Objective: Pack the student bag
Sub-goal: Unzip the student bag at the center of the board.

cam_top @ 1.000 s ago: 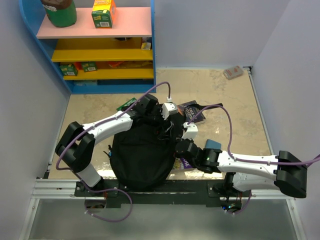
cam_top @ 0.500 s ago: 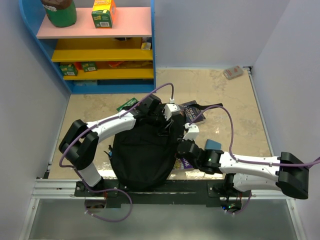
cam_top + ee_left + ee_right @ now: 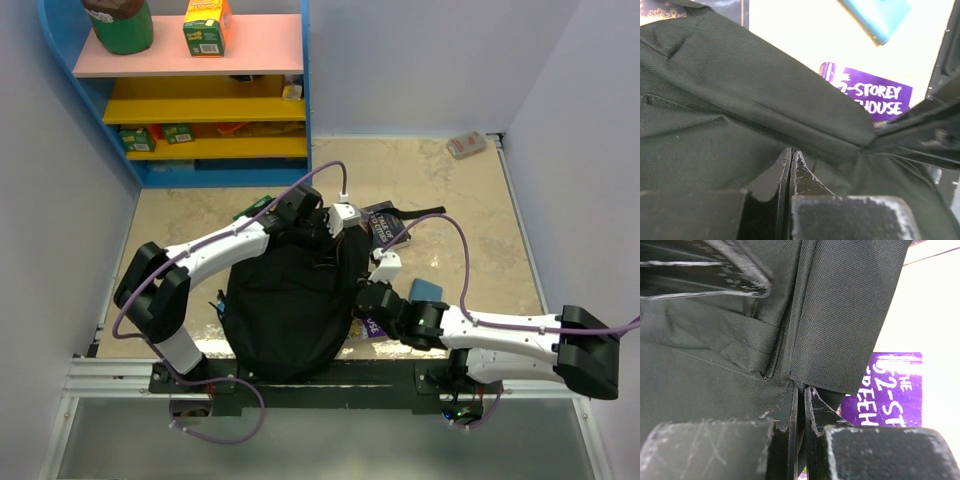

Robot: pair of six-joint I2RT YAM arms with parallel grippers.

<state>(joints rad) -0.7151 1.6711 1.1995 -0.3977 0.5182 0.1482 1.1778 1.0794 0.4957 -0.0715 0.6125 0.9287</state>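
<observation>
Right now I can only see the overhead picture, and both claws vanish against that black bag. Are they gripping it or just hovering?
Observer: Gripping. The left wrist camera shows the left claw closed, its tips pinching a fold of the student bag.
Operator: And the other one?
Observer: The right wrist camera shows the right claw closed on a hemmed edge of the bag's fabric.
Operator: What's the purple scrap beside the bag?
Observer: A purple book. The left wrist camera reads "STOREY HOUSE" on its cover. It lies outside the bag, partly hidden by the bag's edge.
</observation>
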